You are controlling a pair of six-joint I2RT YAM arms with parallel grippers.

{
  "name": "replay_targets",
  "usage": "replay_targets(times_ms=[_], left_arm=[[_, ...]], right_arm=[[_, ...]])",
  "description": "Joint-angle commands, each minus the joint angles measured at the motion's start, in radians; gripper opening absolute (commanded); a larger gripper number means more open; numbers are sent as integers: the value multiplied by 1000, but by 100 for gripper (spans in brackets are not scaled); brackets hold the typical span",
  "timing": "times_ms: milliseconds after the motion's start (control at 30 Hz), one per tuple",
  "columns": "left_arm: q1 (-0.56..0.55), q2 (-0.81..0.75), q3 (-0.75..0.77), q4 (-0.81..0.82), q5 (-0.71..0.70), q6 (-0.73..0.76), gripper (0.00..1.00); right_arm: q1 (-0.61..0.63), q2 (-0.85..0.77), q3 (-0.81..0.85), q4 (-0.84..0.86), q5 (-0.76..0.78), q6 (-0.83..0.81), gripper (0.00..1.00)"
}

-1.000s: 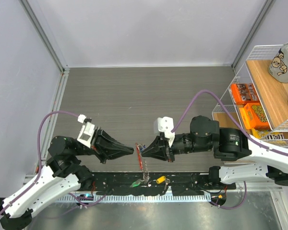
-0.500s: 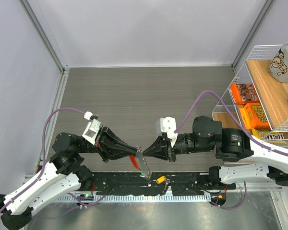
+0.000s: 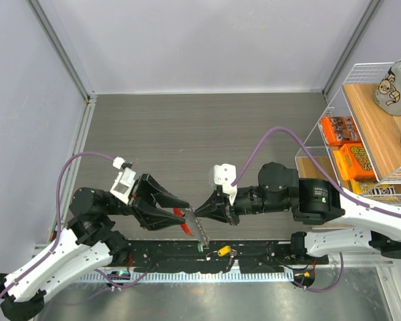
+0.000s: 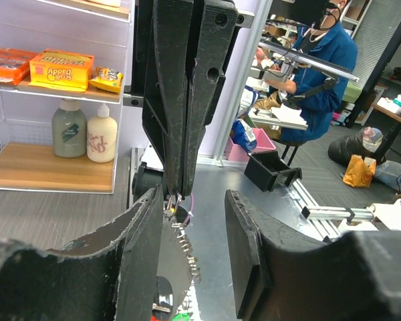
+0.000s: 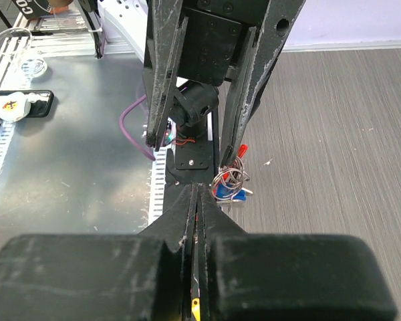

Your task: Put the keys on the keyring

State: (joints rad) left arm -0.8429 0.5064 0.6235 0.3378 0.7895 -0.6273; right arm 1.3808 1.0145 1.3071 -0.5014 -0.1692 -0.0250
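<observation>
Two pincers meet above middle of worktop's (image 3: 187,134) near edge. Left pincer (image 3: 183,215), pressed together half a second ago, now spread; red-tagged keys (image 3: 181,213) in its gap. Right pincer (image 3: 198,215) pressed together, pinching top of hanging keyring chain (image 3: 202,232). Judgement: left released to regrasp, threading unfinished. Yellow-tagged key (image 3: 223,251) apart at near edge.

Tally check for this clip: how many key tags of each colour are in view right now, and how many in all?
Red tag: 1
Blue tag: 1
Green tag: 1
Yellow tag: 1
Total: 4
</observation>
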Motion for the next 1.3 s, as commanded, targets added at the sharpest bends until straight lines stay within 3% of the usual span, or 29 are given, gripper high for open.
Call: replay_targets(times_ms=[0,433,767,1000,1100,1167,1267], left_arm=[[-1,-5,5,30,1,-11,48],[-2,43,12,36,7,-11,50],[-2,66,10,40,16,-2,43],[-12,78,13,40,28,11,12],[-16,86,18,40,39,14,4],[-24,89,19,37,39,18,5],[-35,96,27,27,39,23,18]], right_arm=[[0,4,50,72,0,-12,5],[0,19,87,89,-6,3,5],[0,27,116,98,-3,20,6],[0,36,129,103,13,20,6],[0,41,132,106,16,19,5],[1,41,132,112,25,17,5],[1,47,139,110,31,17,5]])
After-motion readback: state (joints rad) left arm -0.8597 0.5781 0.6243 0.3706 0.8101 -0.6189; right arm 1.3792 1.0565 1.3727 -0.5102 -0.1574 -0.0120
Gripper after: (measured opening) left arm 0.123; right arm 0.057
